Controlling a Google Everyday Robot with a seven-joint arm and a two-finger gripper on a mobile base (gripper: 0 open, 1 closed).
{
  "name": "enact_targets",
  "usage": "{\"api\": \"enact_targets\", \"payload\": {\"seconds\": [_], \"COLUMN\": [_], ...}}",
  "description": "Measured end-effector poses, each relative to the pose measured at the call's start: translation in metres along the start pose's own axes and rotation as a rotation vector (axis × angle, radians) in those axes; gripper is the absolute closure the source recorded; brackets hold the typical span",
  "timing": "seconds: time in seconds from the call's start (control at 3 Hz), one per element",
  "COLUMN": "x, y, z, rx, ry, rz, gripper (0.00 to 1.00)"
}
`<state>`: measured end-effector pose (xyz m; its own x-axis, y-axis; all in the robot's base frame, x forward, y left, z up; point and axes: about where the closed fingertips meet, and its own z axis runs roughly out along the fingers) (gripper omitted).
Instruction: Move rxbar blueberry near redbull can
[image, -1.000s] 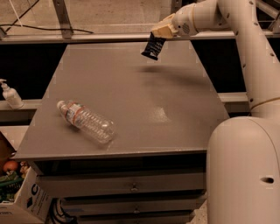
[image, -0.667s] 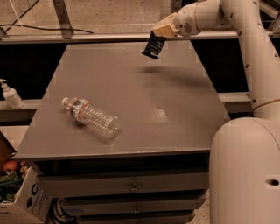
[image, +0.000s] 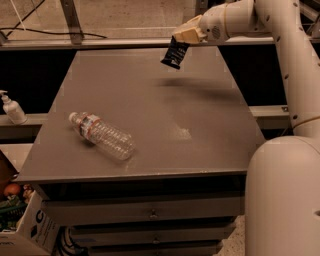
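Note:
My gripper (image: 183, 38) is at the far right of the grey table (image: 150, 95), held above its surface. It is shut on the rxbar blueberry (image: 174, 54), a small flat bar in a dark wrapper that hangs down from the fingers and tilts to the left. The bar's shadow lies on the table just below it. The redbull can is not in view.
A clear plastic water bottle (image: 102, 135) lies on its side at the table's front left. A white pump bottle (image: 12, 108) stands on a ledge to the left. My white arm and base (image: 285, 190) fill the right side. Boxes (image: 25, 230) sit on the floor at lower left.
The view has not shifted, and the water bottle sits in about the same place in the picture. The gripper still holds the bar above the far right of the table.

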<state>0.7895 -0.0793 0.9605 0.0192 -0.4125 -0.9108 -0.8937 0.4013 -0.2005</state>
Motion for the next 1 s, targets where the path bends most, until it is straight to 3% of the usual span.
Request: {"api": "enact_targets", "payload": {"seconds": [0.33, 1.0], "x": [-0.006, -0.013], "y": [0.007, 0.024], "z": [-0.001, -0.006], "rx": [-0.017, -0.060], "ry": [-0.012, -0.029], "rz": [-0.004, 0.016], "gripper": [0.83, 0.36]}}
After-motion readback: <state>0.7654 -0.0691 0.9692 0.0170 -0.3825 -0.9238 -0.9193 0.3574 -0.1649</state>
